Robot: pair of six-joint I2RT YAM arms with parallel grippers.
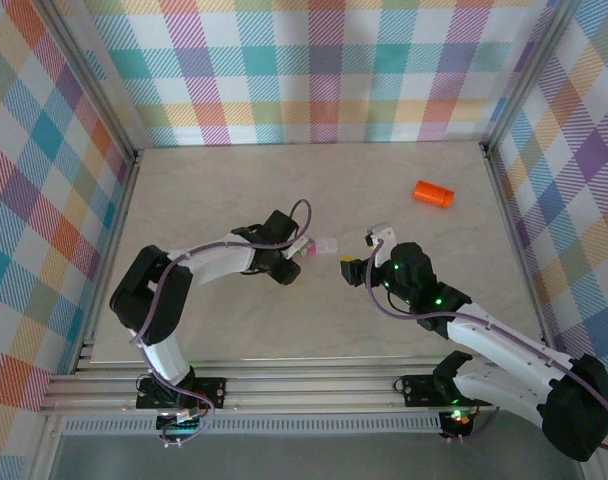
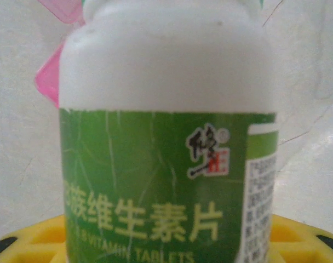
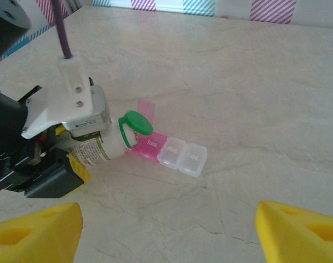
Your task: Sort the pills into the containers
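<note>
Yellow fingertips of the right gripper stand wide apart with nothing between them. Ahead of it and to its left, the left gripper is clamped on the white bottle, which lies tilted. Its green cap is held over the pink compartment of a short pill strip, and two clear boxes adjoin on the far side. Whether the cap is off its mouth I cannot quite tell.

If the bottle tips further, pills could overshoot so small a box and scatter on the table. The light strip could also slide if the cap pushes it.

The left wrist view gives the green label close up and a pink lid behind the bottle's shoulder, but not where the cap hangs over the strip. The overhead view adds the orange vial, lying well beyond the right gripper.
</note>
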